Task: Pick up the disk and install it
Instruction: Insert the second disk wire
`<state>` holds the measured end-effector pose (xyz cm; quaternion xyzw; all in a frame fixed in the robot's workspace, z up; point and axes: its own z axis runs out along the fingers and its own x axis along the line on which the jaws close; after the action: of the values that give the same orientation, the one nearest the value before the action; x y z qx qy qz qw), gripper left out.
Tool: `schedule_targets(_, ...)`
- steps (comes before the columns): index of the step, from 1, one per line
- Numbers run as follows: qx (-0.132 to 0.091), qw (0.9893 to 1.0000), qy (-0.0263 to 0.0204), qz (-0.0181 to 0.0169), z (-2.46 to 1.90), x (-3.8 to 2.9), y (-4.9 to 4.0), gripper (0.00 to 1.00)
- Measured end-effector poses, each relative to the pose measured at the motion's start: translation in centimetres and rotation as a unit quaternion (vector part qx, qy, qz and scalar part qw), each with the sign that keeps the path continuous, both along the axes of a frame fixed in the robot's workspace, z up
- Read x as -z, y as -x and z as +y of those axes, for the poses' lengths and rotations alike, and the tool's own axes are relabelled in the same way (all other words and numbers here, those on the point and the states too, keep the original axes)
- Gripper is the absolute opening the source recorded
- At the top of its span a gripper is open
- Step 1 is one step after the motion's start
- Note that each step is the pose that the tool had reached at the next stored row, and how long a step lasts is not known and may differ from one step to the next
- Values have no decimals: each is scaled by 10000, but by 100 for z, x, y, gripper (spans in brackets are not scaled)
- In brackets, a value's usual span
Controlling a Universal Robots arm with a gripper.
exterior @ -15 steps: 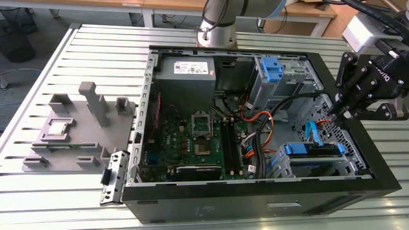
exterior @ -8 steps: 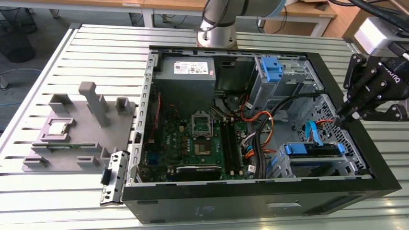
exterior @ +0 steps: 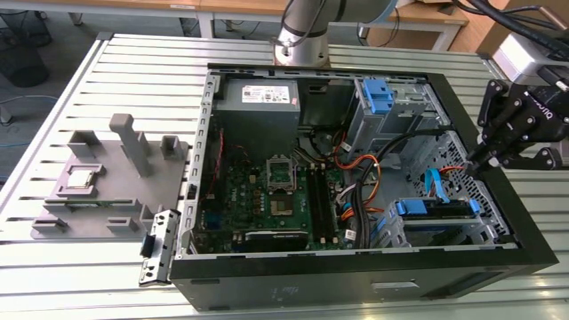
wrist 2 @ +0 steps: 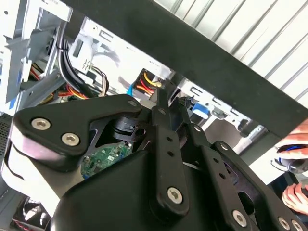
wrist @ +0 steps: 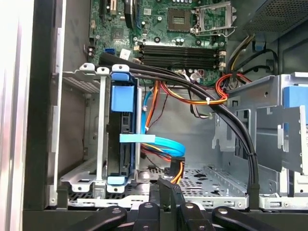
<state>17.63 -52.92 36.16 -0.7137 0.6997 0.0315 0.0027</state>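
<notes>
The disk [exterior: 433,209] stands on edge in the metal drive cage [exterior: 484,200] at the front corner of the open computer case, on the exterior view's right. Blue carrier rails run along its edges. In the first wrist view the disk [wrist: 123,139] sits between the cage's uprights under a blue handle, with a light blue cable [wrist: 159,143] running beside it. My gripper [exterior: 472,163] hangs over the case's side wall just beyond the cage. Its fingertips [wrist: 164,186] are slightly apart, with nothing between them. The second wrist view looks past the gripper [wrist 2: 168,103] and its black linkage.
A grey power supply [exterior: 258,97] and a lone blue bracket [exterior: 380,97] sit at the case's far end. Black and orange cable bundles [wrist: 211,98] cross between the motherboard [wrist: 178,29] and the cage. A grey fixture block [exterior: 106,180] stands on the slatted table. A person's hand [wrist 2: 294,195] is nearby.
</notes>
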Motion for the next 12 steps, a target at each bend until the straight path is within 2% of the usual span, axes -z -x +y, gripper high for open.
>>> schedule_targets(4, 0, 10000, 1, 20, 28, 49, -29, 24)
schedule_targets(12, 0, 10000, 20, 45, 34, 140, -33, 24)
